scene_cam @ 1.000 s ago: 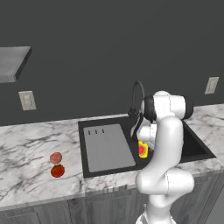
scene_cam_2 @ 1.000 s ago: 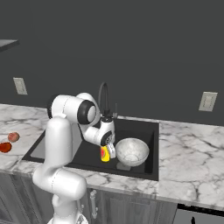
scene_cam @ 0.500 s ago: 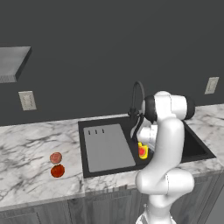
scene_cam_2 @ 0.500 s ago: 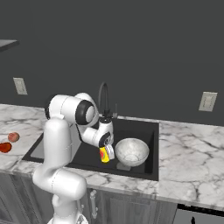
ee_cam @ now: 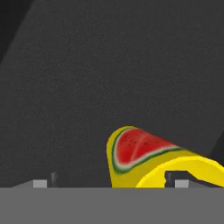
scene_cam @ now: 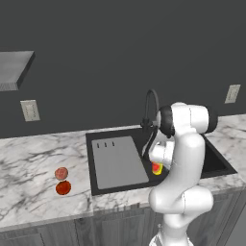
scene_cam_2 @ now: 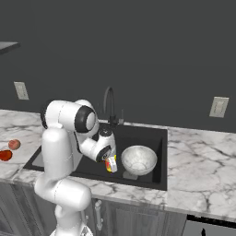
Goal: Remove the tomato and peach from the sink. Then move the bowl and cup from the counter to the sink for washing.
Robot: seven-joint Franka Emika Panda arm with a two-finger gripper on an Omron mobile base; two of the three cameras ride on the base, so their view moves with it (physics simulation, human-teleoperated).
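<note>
So, quick rundown as seen from the three views:

Gripper: the gripper is seen low over the sink, at centre-left of the right base view; its fingers are spread wide apart and nothing is clamped between them.

Cup: the yellow cup with a watermelon-slice picture is seen in the lower right of the hand view, standing upright with its rim toward the camera, just off the finger tips. From the left base view only a yellow-and-red bit of it is seen, right of centre behind the arm. Whether it's still touched by a finger can't be told.

Bowl: the speckled pale bowl is sat upright inside the sink, centre of the right base view, just beside the cup.

Sink: the black sink is set into the counter; its grey flat panel is seen at the centre of the left base view, with the black gooseneck faucet rising behind the basin.

Peach: the peach is placed on the marble counter, lower left of the left base view, well apart from the sink.

Tomato: the tomato is found just below the peach in that frame, nearly touching it.

Wall: two pale outlets are mounted on the dark wall.
</note>
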